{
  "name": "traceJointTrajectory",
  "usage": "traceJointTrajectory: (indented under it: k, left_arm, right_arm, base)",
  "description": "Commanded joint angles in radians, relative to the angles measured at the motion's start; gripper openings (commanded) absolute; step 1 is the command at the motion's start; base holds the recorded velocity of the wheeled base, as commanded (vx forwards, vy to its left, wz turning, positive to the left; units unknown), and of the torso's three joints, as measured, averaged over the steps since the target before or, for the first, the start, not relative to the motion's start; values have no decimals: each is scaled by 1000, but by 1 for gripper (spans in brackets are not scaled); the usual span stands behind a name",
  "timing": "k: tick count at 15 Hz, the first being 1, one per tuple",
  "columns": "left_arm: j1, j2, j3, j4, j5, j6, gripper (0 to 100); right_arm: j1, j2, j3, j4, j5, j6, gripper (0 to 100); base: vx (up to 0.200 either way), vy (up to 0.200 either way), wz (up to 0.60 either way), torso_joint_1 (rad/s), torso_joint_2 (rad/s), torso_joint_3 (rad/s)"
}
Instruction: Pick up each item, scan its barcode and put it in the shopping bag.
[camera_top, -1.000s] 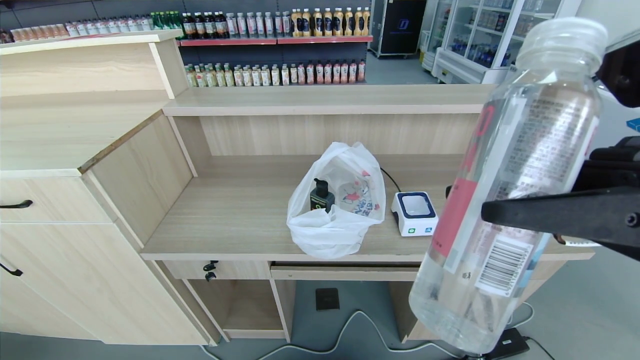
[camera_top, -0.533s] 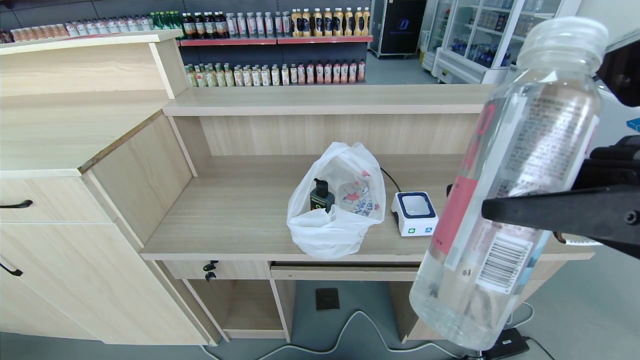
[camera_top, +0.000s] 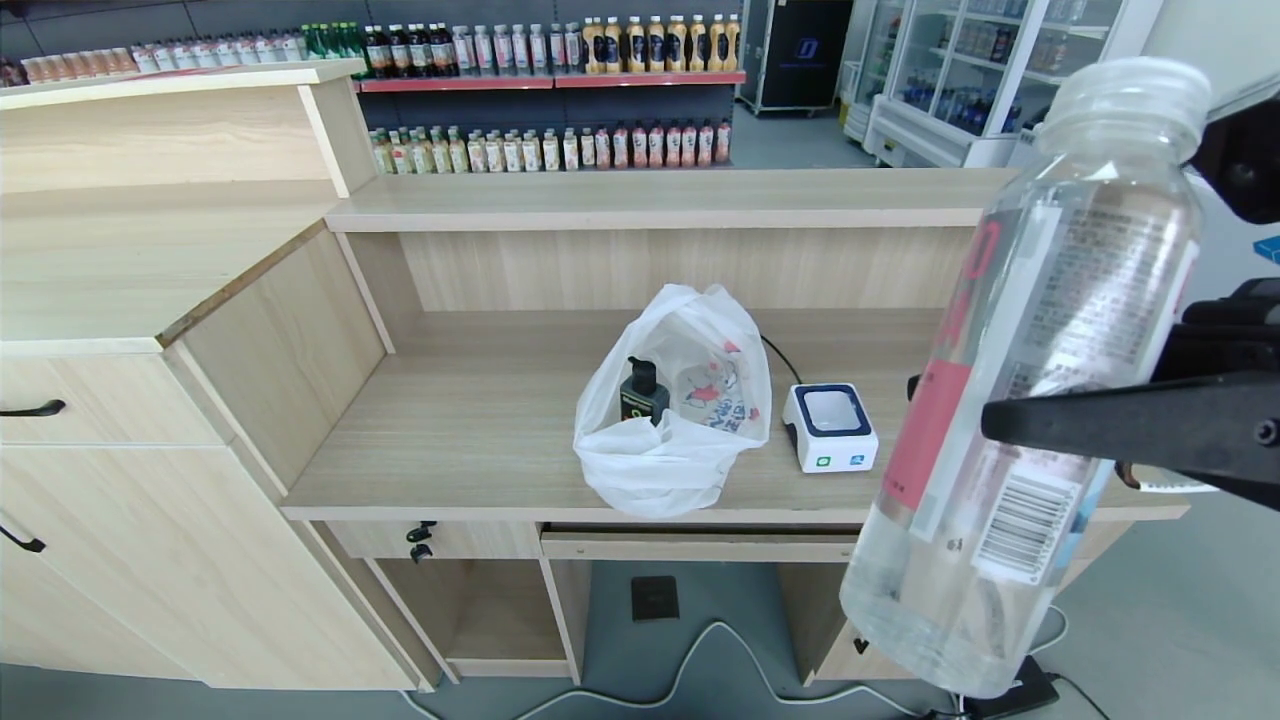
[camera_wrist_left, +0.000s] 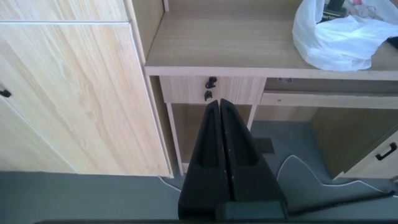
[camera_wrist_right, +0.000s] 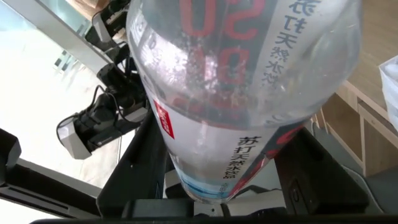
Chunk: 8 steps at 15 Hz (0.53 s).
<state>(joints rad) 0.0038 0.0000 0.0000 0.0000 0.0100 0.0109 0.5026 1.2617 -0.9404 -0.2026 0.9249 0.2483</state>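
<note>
My right gripper (camera_top: 1040, 425) is shut on a clear water bottle (camera_top: 1030, 370) with a red-and-white label and a barcode, held tilted and high, close in front of the head camera at the right. The right wrist view looks along the same bottle (camera_wrist_right: 242, 93). On the wooden counter (camera_top: 480, 440) stands a white shopping bag (camera_top: 670, 420) with a dark pump bottle (camera_top: 643, 392) inside. Right of the bag sits the white-and-blue barcode scanner (camera_top: 829, 426). My left gripper (camera_wrist_left: 219, 109) is shut with nothing in it, low in front of the counter's cupboard.
A raised wooden ledge (camera_top: 650, 200) runs behind the counter, and a taller cabinet (camera_top: 150, 260) stands at the left. Shelves of drinks (camera_top: 550, 90) and fridges (camera_top: 960, 70) line the room behind. Cables (camera_top: 720, 650) lie on the floor under the counter.
The bottle in my right gripper has shifted slightly right and down. The bag, scanner and counter have not moved.
</note>
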Motion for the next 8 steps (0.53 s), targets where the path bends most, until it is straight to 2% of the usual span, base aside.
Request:
traceJointTrajectory:
  k: [1,8]
  left_arm:
    - [1,0,0,0,1,0,0]
    - [1,0,0,0,1,0,0]
  right_arm:
    - [-16,-1,6,5,12,-1,0]
    - [17,18,5,6,60,-1,0]
  base:
    - [0,0,0,0,0,0]
    - [0,0,0,0,0,0]
